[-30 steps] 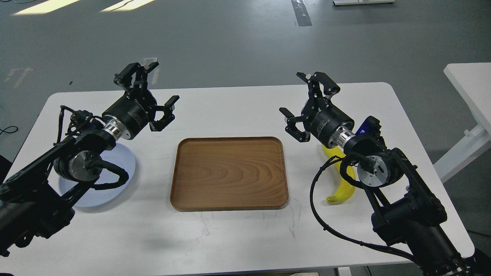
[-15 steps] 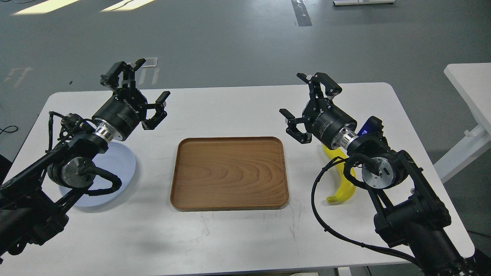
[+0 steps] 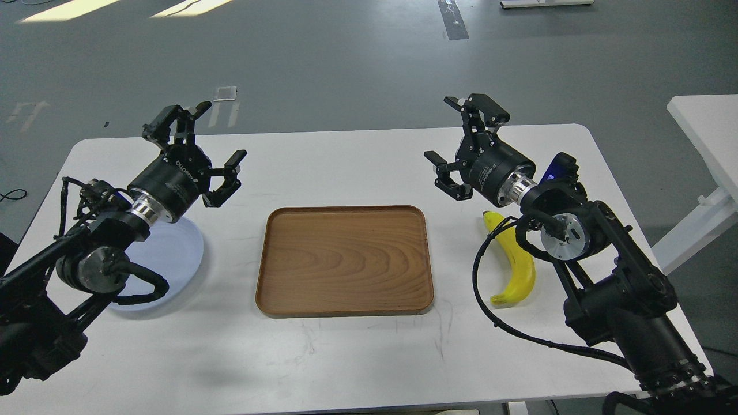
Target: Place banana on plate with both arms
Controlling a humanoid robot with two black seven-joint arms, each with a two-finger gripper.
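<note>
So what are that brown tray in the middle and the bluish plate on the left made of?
The tray looks like wood or a wood veneer: brown with curved grain lines and a matte, satin surface. The plate seems to be plastic or glazed ceramic: even pale blue-grey and smooth, with a soft sheen. The head view cannot settle which.

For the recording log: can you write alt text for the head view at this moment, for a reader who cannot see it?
A banana lies on a white table right of a wooden tray, and a pale blue plate sits left of it. The left gripper and right gripper hang open above the table, holding nothing.
</note>
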